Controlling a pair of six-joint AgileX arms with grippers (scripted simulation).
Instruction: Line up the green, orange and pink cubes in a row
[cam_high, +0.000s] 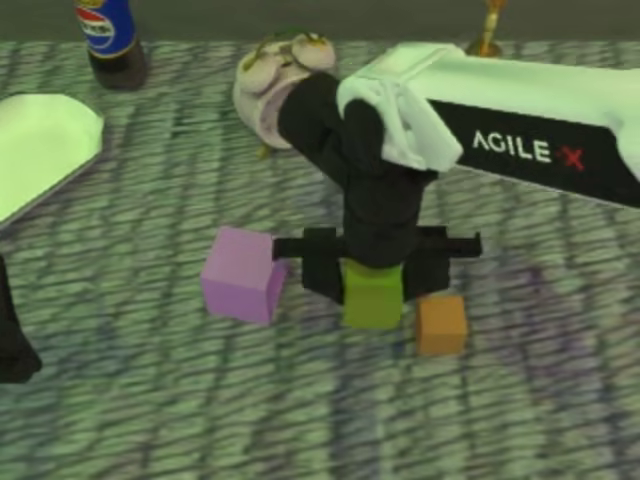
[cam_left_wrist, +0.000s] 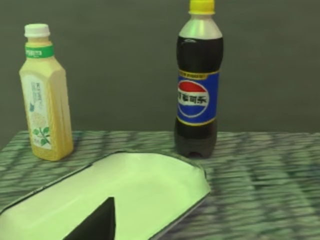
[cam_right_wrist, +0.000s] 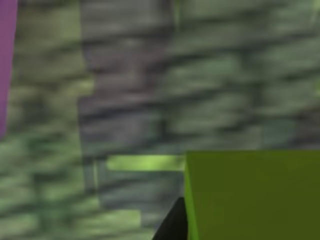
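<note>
Placement underway: right hand (cam_high: 372, 283) pinches green cube (cam_high: 372, 296) between pink cube (cam_high: 243, 274) and orange cube (cam_high: 441, 324); next, release and lift clear.

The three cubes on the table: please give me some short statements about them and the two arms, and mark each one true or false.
1. The green cube lies between the pink cube and the orange cube. True.
2. The right gripper is at the pink cube. False: it is at the green cube, and the pink cube stands apart at the top view's left.
3. The orange cube is the largest of the three. False: the pink cube is the largest, and the orange one looks the smallest.
4. The left gripper is away from the cubes, at the table's left edge. True.
5. A cola bottle stands upright behind a white tray. True.
</note>
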